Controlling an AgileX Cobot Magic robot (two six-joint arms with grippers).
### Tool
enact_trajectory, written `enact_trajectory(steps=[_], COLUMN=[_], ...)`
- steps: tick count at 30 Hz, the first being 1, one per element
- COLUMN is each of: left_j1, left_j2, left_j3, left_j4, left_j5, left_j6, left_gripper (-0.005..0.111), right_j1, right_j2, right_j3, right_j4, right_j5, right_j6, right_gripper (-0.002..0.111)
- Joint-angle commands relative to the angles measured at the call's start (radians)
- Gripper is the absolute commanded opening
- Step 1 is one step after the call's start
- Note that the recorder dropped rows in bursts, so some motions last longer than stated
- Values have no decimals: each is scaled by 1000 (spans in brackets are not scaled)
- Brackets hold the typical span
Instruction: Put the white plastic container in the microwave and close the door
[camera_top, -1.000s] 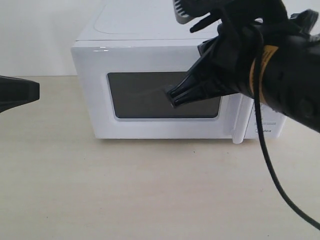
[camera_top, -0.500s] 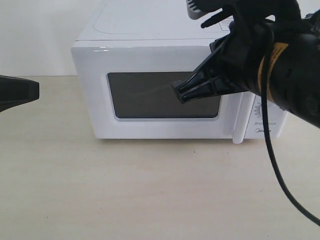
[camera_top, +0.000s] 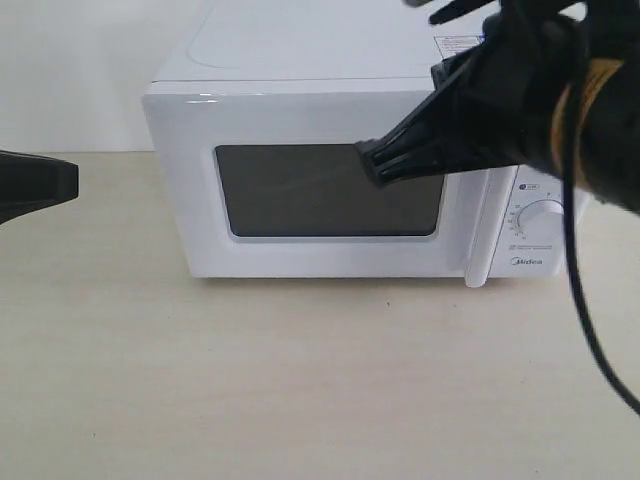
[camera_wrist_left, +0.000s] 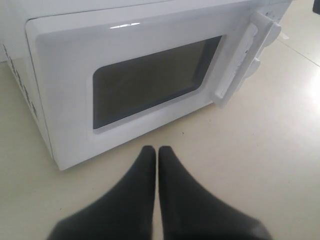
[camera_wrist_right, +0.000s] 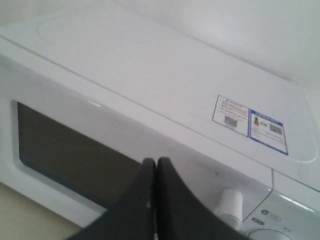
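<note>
White all over, the microwave (camera_top: 300, 110) sits on the table (camera_top: 300, 380) with its door (camera_top: 190, 200) flush against the front and no gap showing at the handle (camera_top: 477, 230). The container is in no view; if it is inside, the dark window (camera_top: 300, 195) hides it. The right gripper (camera_top: 372, 165), fingers pressed together on nothing, hovers at the window's 2 o'clock corner; whether it touches the glass I cannot tell. The left gripper (camera_wrist_left: 156, 150), likewise pinched empty, sits at 9 o'clock of the microwave, well apart. The door looks shut, so the job seems nearly done. A good finish is a straight retreat, keeping the cable (camera_top: 580, 300) clear of handle and dial (camera_top: 543, 215).
</note>
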Motion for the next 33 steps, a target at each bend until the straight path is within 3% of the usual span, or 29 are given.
enact_trajectory(steps=[1, 5, 15, 20, 33], left_j1=[-5, -5, -5, -5, -5], left_j2=[-4, -4, -4, -4, -4], left_j3=[6, 6, 6, 6, 6], left_j4=[-15, -15, -15, -15, -15], left_j5=[-13, -13, -16, -16, -13], left_j6=[5, 5, 5, 5, 5], left_gripper=[4, 4, 4, 4, 4], right_j1=[0, -87, -581, -766, -794], right_j2=[-131, -251, -593, -771, -851], right_j3=[4, 55, 326, 431, 455], right_j4=[28, 32, 32, 34, 39], right_j5=[26, -53, -692, -774, -885], right_j6=[-13, -20, -13, 32, 9], right_gripper=[0, 0, 0, 0, 0])
